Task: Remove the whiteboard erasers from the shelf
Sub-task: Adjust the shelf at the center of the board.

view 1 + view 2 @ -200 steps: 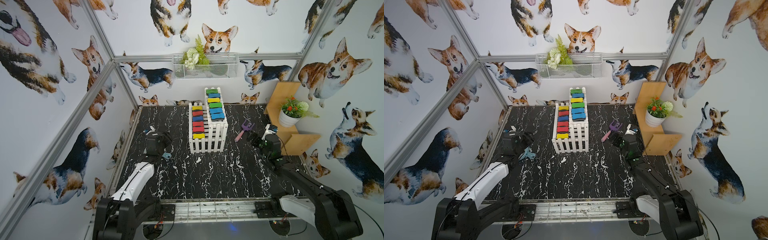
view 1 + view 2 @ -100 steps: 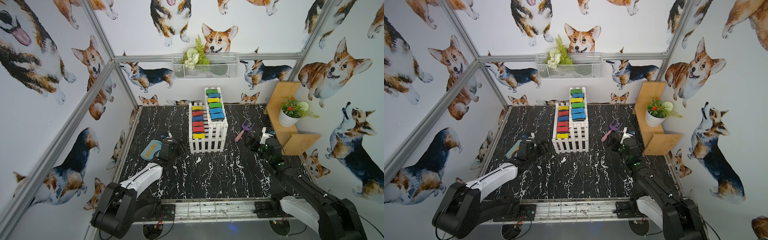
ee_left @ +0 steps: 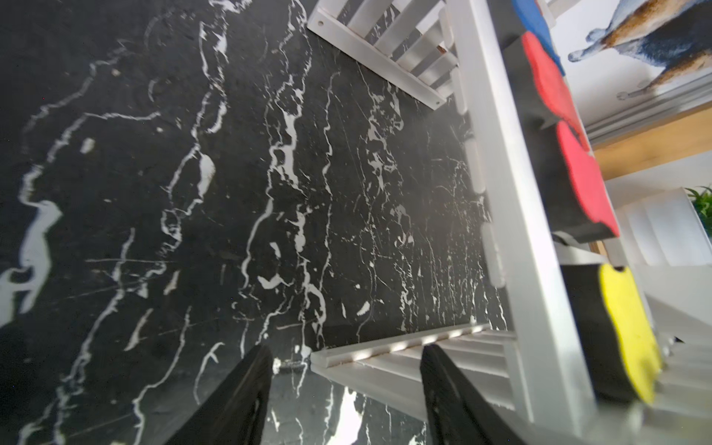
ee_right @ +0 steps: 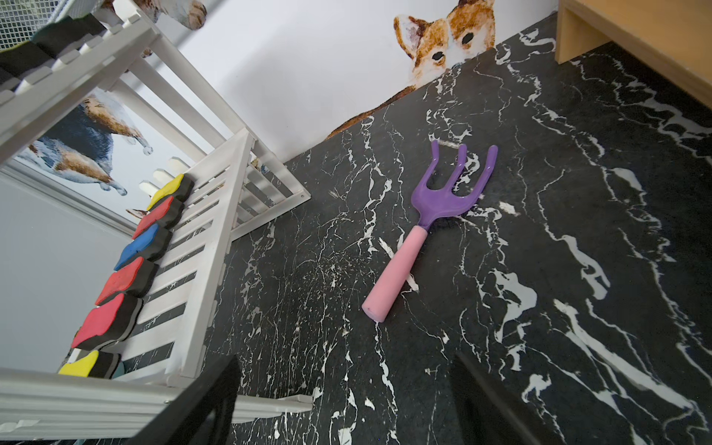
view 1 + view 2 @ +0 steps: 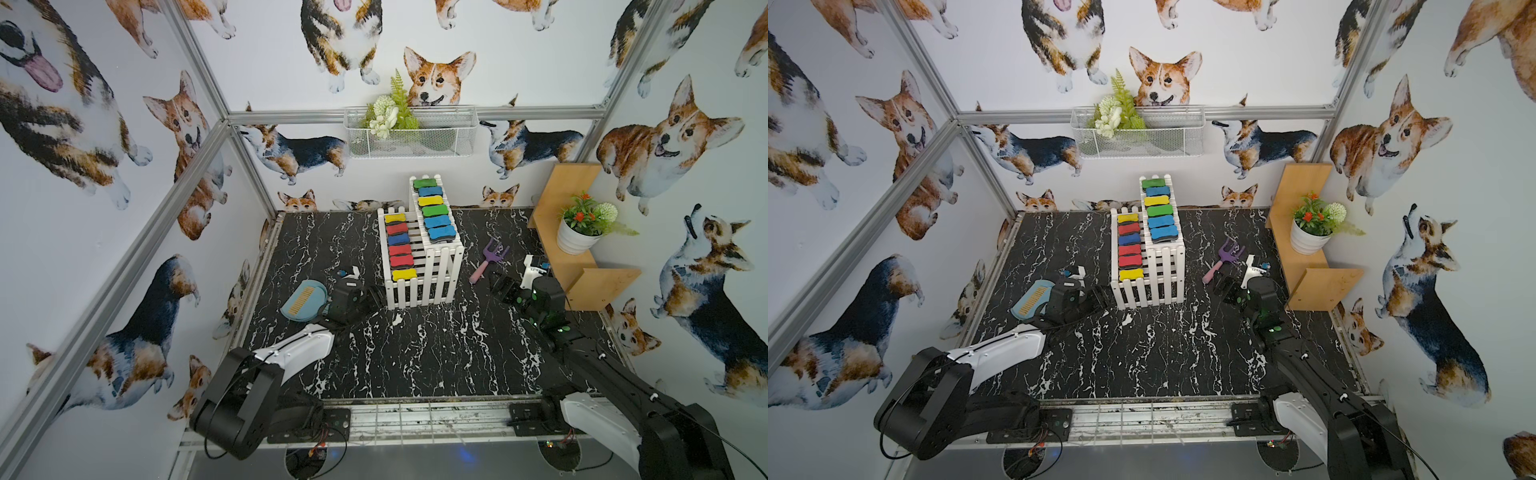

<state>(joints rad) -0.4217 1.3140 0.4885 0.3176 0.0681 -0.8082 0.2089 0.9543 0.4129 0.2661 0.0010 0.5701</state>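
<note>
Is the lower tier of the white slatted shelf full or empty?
Full. Six erasers lie in one row on the lower tier of the shelf: yellow, red, blue, red, red, yellow.

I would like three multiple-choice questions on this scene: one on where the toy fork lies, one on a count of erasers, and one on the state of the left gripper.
1. Where does the toy fork lie?
A. on the black table, beside the shelf
B. on the shelf's upper tier
C. on the shelf's lower tier

2. How many red erasers are on the lower tier?
A. one
B. three
C. five

3. In what state is the left gripper?
A. shut on an eraser
B. shut on the fork
C. open and empty

Key:
1 A: it lies flat on the table, apart from the shelf.
2 B: the row reads yellow, red, blue, red, red, yellow.
3 C: in the left wrist view its fingers stand apart and hold nothing.
</note>
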